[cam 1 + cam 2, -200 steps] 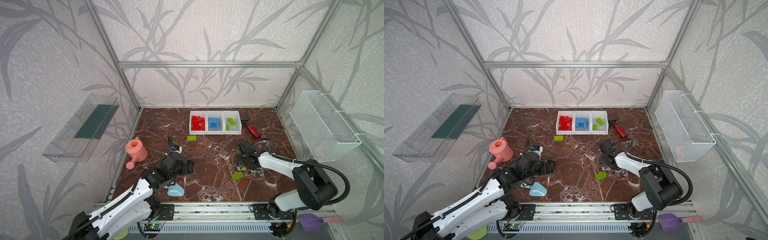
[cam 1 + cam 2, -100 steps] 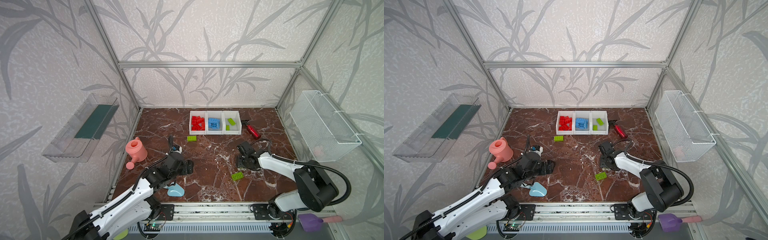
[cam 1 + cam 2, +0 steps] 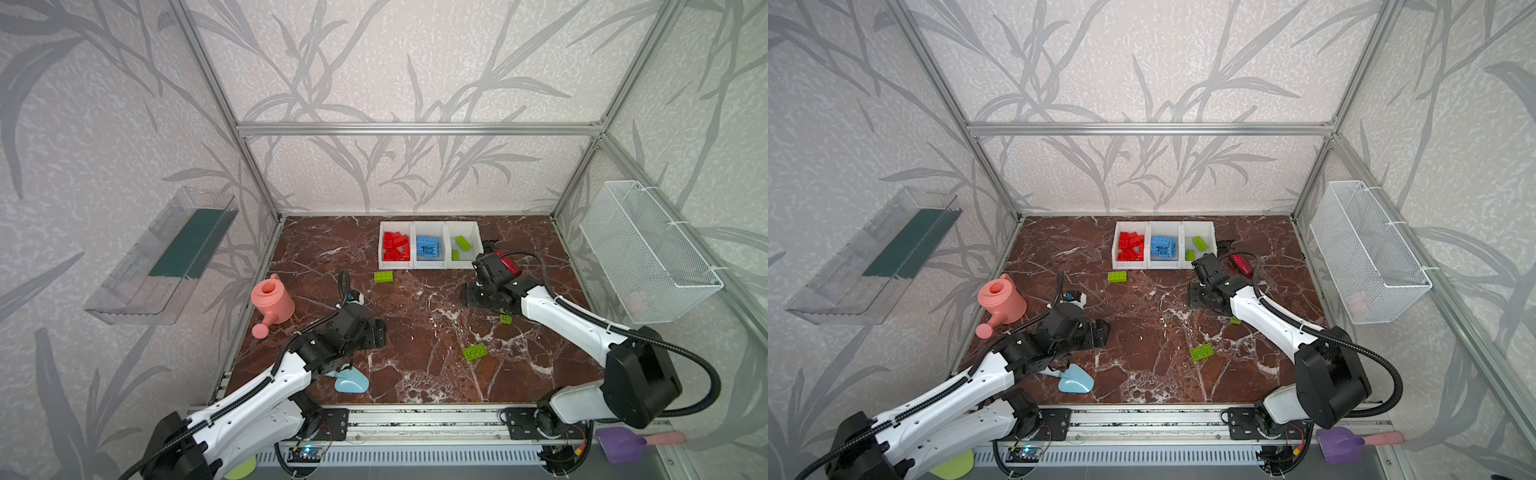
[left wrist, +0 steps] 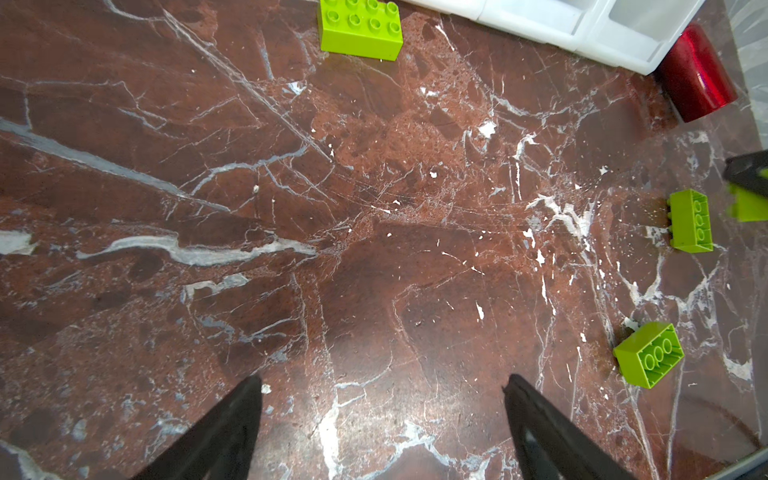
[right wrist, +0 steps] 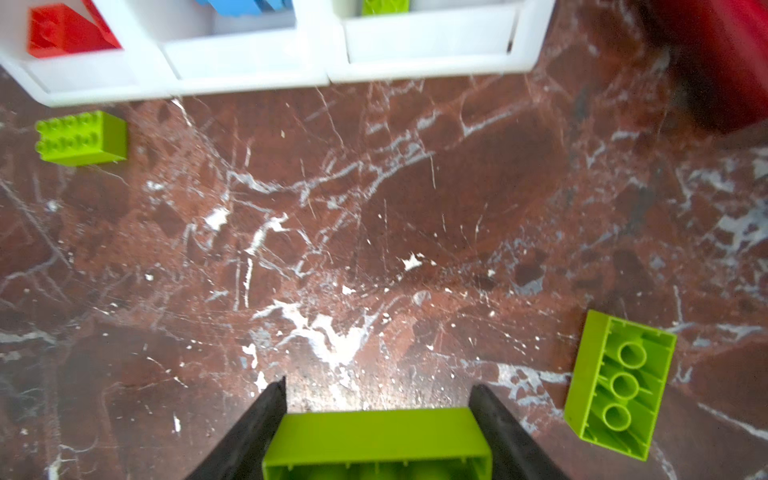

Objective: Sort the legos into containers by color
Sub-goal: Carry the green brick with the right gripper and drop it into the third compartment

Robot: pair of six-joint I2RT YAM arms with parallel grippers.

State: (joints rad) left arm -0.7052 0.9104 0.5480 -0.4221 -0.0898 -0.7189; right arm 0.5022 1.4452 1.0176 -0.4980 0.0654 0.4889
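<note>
White containers [image 3: 430,265] hold colour-sorted legos [image 3: 397,247]; three green bricks [image 3: 475,352] lie outside.

This is a robotics lab test cell, not a lived-in room. An aluminium frame [image 3: 415,129] with leaf-print wall panels boxes in a small marble-patterned tabletop [image 3: 415,316]. Two white-and-black robot arms [image 3: 257,390] are bolted to a metal rail [image 3: 415,426] at 6 o'clock, with a bare circuit board [image 3: 305,452] and loose wiring below it. A clear tray [image 3: 166,257] hangs at 9 o'clock and a wire basket [image 3: 648,253] at 3 o'clock. The goods include toys: legos [image 3: 395,247] in white containers [image 3: 430,264] at 12 o'clock and a pink watering can [image 3: 272,299].
</note>
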